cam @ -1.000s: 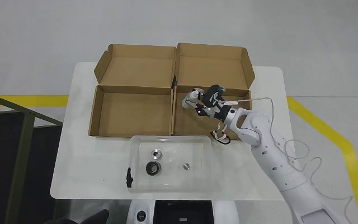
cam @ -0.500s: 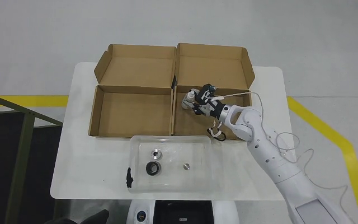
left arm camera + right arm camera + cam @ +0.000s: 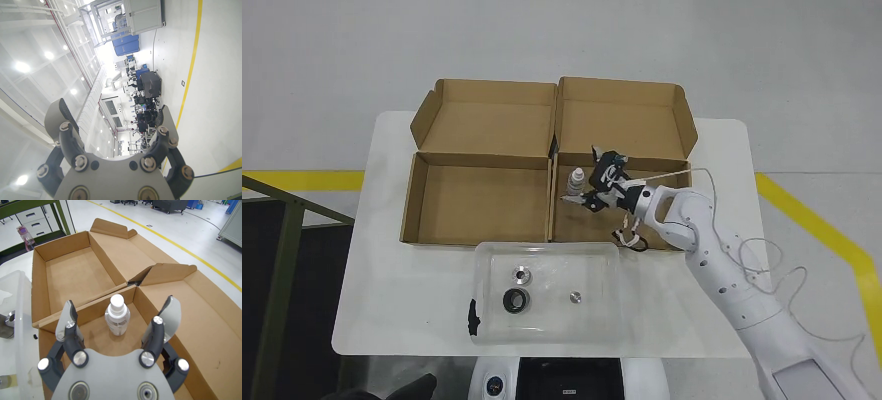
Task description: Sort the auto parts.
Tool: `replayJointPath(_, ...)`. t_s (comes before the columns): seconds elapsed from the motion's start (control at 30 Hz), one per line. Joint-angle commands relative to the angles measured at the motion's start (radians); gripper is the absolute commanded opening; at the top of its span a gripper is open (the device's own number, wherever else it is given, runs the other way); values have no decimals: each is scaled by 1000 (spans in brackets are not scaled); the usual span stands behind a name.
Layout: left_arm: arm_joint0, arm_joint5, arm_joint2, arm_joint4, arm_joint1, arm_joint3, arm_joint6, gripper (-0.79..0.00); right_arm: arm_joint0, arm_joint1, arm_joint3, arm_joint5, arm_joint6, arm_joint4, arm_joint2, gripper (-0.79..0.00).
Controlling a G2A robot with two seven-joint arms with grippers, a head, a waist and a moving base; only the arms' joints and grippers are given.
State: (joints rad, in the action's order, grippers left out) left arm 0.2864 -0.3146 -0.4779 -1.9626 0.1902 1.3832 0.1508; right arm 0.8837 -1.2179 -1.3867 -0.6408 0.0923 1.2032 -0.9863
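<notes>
Right tool (image 3: 120, 303) spread wide; spray bottle (image 3: 117, 321) stands upright just beyond it, in a corner of the cardboard box (image 3: 198, 313), mid-frame from above.

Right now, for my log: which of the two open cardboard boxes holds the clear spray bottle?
The brown cardboard box on the robot's right: the clear white-capped bottle stands upright in its corner.
</notes>
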Motion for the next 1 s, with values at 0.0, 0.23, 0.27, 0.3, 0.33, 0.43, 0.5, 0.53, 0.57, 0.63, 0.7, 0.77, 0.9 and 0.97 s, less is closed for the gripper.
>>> replayJointPath(0.0, 0, 0, 0, 0, 0, 0, 0, 0, 22, 8, -55, -22, 19, 2, -22, 0)
replayJointPath(0.23, 0, 0, 0, 0, 0, 0, 0, 0, 108, 33, -261, -90, 97, -39, -90, 0)
replayJointPath(0.27, 0, 0, 0, 0, 0, 0, 0, 0, 121, 37, -292, -104, 111, -37, -98, 0)
replayJointPath(0.3, 0, 0, 0, 0, 0, 0, 0, 0, 132, 41, -323, -117, 130, -26, -105, 0)
replayJointPath(0.33, 0, 0, 0, 0, 0, 0, 0, 0, 146, 44, -351, -130, 143, -22, -111, 0)
replayJointPath(0.43, 0, 0, 0, 0, 0, 0, 0, 0, 186, 53, -411, -162, 171, -20, -120, 0)
replayJointPath(0.5, 0, 0, 0, 0, 0, 0, 0, 0, 210, 57, -442, -176, 188, -16, -123, 0)
replayJointPath(0.53, 0, 0, 0, 0, 0, 0, 0, 0, 222, 59, -455, -181, 196, -14, -123, 0)
replayJointPath(0.57, 0, 0, 0, 0, 0, 0, 0, 0, 233, 62, -469, -188, 207, -6, -123, 0)
replayJointPath(0.63, 0, 0, 0, 0, 0, 0, 0, 0, 259, 66, -498, -201, 223, 6, -119, 0)
replayJointPath(0.7, 0, 0, 0, 0, 0, 0, 0, 0, 282, 71, -521, -216, 243, 26, -116, 0)
replayJointPath(0.77, 0, 0, 0, 0, 0, 0, 0, 0, 306, 75, -535, -229, 251, 37, -111, 0)
replayJointPath(0.9, 0, 0, 0, 0, 0, 0, 0, 0, 341, 80, -530, -248, 256, 70, -96, 0)
replayJointPath(0.97, 0, 0, 0, 0, 0, 0, 0, 0, 353, 83, -531, -252, 260, 90, -89, 0)
